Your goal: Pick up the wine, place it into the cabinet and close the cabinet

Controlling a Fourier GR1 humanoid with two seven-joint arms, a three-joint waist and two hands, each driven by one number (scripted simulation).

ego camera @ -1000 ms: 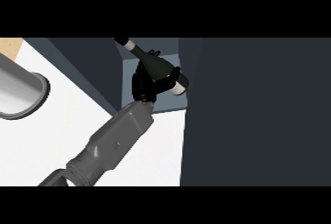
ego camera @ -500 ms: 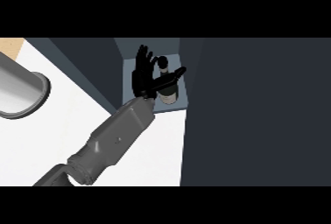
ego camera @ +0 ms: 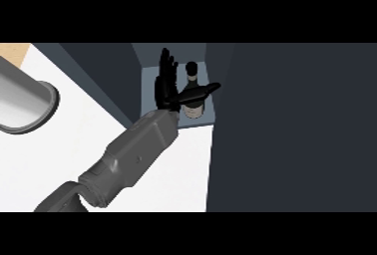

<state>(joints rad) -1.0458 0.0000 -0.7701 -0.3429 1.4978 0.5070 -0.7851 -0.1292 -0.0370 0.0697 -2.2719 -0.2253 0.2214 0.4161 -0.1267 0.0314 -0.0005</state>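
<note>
At the far left we see a grey cylindrical pot (ego camera: 18, 107) on the white counter (ego camera: 81, 134). Moving right, a grey forearm (ego camera: 129, 157) rises from the lower edge to a black hand (ego camera: 168, 85) – which arm it belongs to we cannot tell. Its fingers are straight and spread, thumb stretched right across the wine (ego camera: 193, 94), clamped on nothing. The bottle stands upright inside the cabinet (ego camera: 151, 74), just beside the palm. The dark cabinet door (ego camera: 294, 124) – open – fills the right.

Wine bottle (ego camera: 193, 94) upright inside cabinet (ego camera: 147, 64), open-fingered hand (ego camera: 168, 84) just beside it.
</note>
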